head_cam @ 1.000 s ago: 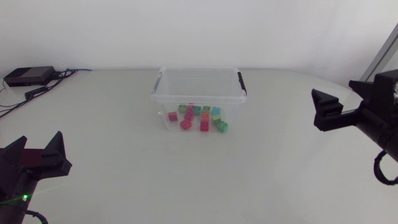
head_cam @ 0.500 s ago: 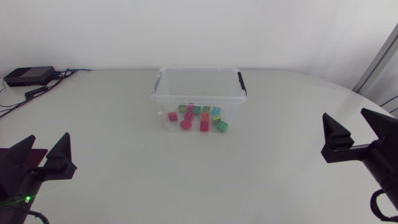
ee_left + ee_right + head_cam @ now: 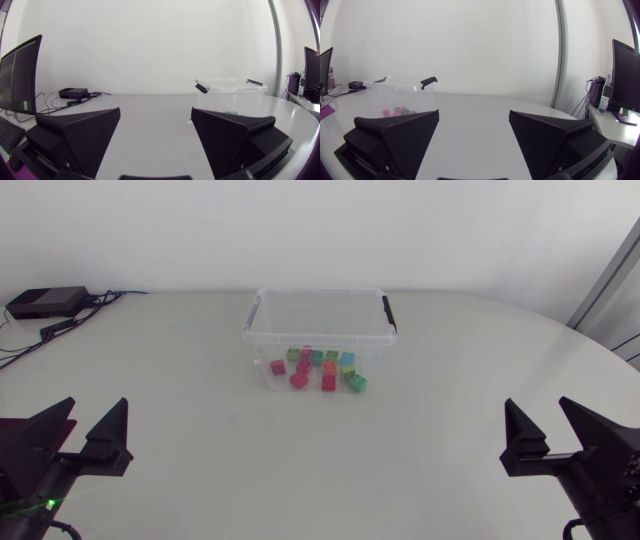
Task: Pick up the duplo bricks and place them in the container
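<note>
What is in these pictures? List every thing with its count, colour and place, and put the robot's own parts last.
table: one, white, under everything.
container: one, clear plastic with black handles, at the far middle of the table.
duplo bricks: about a dozen, pink, green, teal, orange and red, all inside the container.
black box: one, at the table's far left corner.
cables: a few, black, running from the black box along the left edge.
left gripper: one, matte black, open and empty, near left of the table.
right gripper: one, matte black, open and empty, near right of the table.
</note>
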